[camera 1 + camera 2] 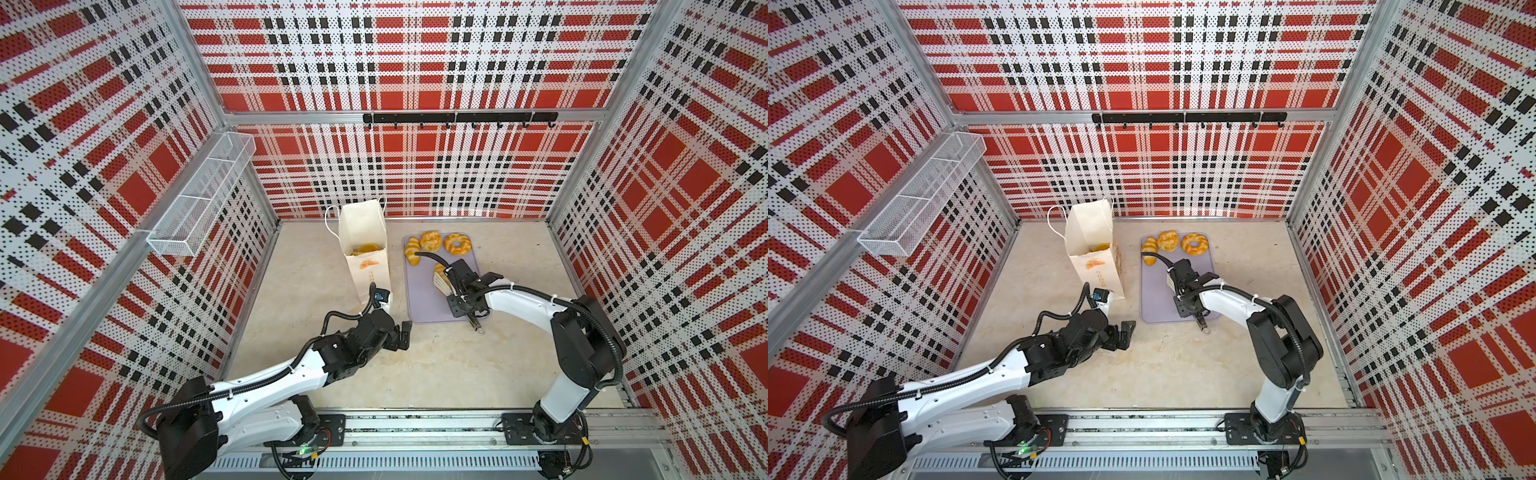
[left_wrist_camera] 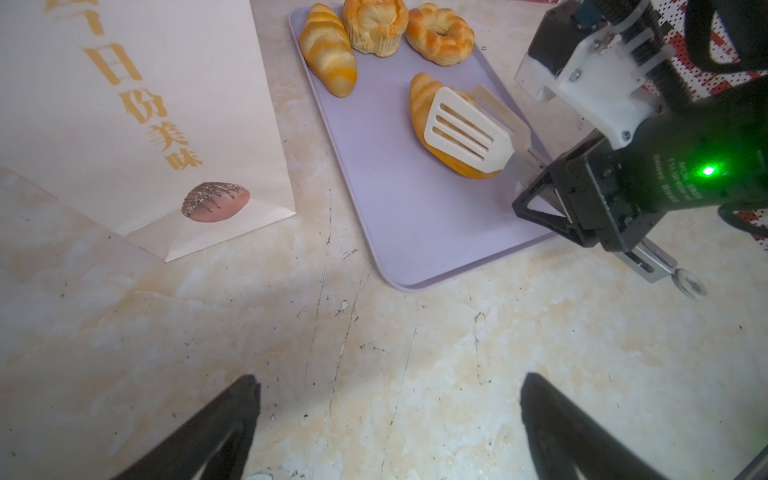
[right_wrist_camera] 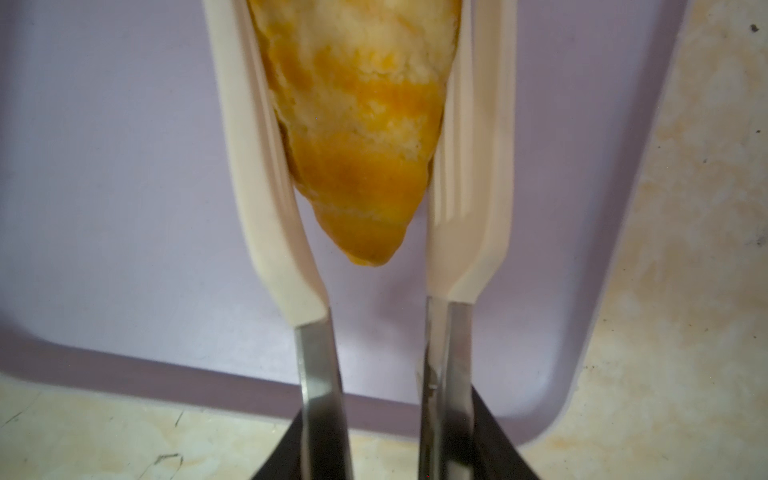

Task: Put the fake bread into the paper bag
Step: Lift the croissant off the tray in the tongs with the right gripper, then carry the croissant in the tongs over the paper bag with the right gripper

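The tall cream paper bag (image 1: pixel 365 272) stands beside the flat lilac tray (image 1: pixel 424 301), with golden fake bread (image 1: pixel 365 248) inside it and three more pieces (image 1: pixel 431 241) at the tray's far end. The right gripper (image 3: pixel 384 436) squeezes white-tipped metal tongs (image 2: pixel 465 129) around a striped golden croissant (image 3: pixel 361 124) over the tray; the left gripper (image 2: pixel 390 399) hangs wide open, empty

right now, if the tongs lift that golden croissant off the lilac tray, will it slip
Possibly: the golden striped croissant tapers inside the cream slotted tongs, so it may squeeze out. Their blades look smooth, so grip may be weak.
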